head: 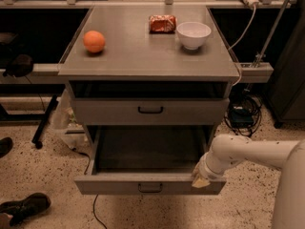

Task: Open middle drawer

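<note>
The middle drawer [119, 184] is pulled well out of the gray cabinet. Its plain gray box interior [147, 149] is in view and holds nothing I can see. Its small black bar handle [150, 187] sits at the centre of the front. My gripper [202, 179] is at the right end of that drawer front, against its top edge, with the white arm [252, 151] reaching in from the right. The smaller drawer above [150, 110] is shut. The lowest drawer is hidden under the open one.
On the cabinet top [143, 56] are an orange [94, 41], a red can and a white bowl [193, 34]. A shoe [26, 207] lies on the floor at the lower left. Cables and a power box [242, 114] lie to the right.
</note>
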`<action>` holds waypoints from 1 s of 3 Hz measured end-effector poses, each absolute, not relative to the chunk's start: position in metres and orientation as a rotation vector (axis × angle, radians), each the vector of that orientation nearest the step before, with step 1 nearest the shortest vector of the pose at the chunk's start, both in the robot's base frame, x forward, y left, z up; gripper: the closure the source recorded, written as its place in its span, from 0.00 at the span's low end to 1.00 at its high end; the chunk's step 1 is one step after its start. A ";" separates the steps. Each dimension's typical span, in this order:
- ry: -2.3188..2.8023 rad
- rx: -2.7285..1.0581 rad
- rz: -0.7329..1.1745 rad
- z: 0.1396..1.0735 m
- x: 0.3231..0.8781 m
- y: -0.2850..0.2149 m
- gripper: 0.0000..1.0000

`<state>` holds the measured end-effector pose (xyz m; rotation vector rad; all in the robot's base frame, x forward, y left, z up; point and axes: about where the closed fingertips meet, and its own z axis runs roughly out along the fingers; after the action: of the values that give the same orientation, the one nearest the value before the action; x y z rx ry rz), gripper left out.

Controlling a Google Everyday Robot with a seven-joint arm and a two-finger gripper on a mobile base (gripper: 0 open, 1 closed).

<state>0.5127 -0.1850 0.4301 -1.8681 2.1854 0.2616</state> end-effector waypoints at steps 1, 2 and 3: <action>2.185 -1.868 0.262 0.430 0.513 -0.185 0.39; 2.187 -1.874 0.272 0.429 0.502 -0.186 0.15; 2.189 -1.877 0.278 0.427 0.476 -0.190 0.00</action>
<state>0.4755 -0.1898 0.4272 -1.8769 2.1893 0.2782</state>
